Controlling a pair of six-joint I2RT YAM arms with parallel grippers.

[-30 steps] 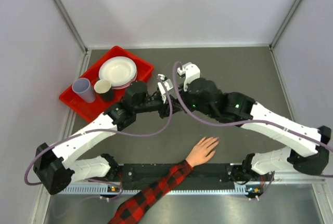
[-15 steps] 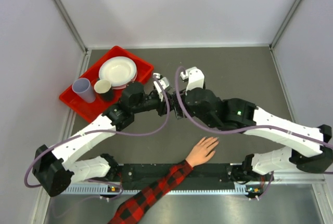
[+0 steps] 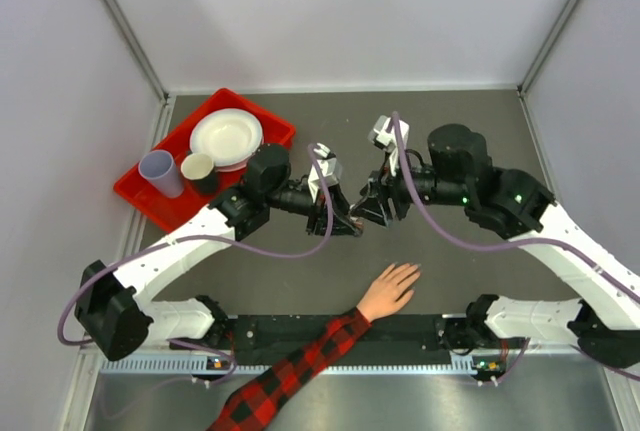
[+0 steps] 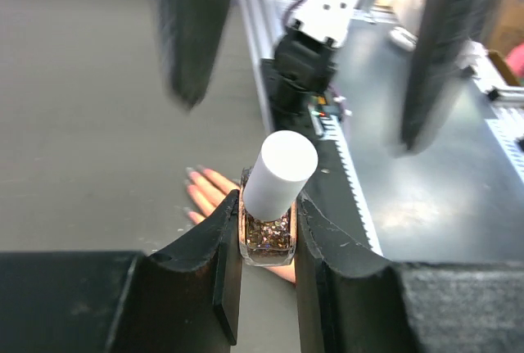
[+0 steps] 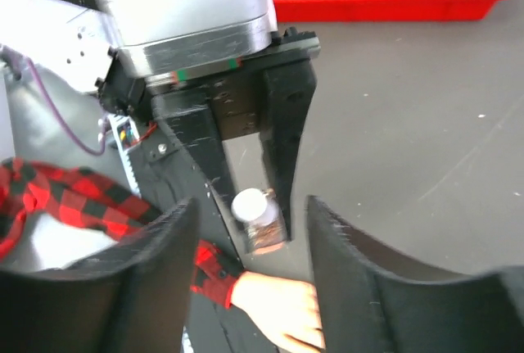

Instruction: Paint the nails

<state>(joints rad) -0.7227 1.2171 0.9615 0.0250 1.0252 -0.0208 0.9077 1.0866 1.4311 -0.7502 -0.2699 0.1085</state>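
Sleeve [image 3: 300,366] in plaid at your near edge, peach hand [image 3: 388,291] flat on dark grey desk [image 3: 460,131], nails [image 3: 410,271] pointing away, beyond it your left pincer [image 3: 346,222] clamped on glitter polish bottle [image 4: 266,238], right pincer [image 3: 372,207] apart facing it, red tray [image 3: 275,129] far left, pale walls [image 3: 340,11] behind.

Left gripper [image 3: 347,221] and right gripper [image 3: 372,205] close together at centre. Plaid-sleeved hand [image 3: 390,289] at 6 o'clock, red tray [image 3: 140,197] at 10 o'clock.

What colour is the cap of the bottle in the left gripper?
White: the cap on the glittery bottle shows best in the left wrist view.
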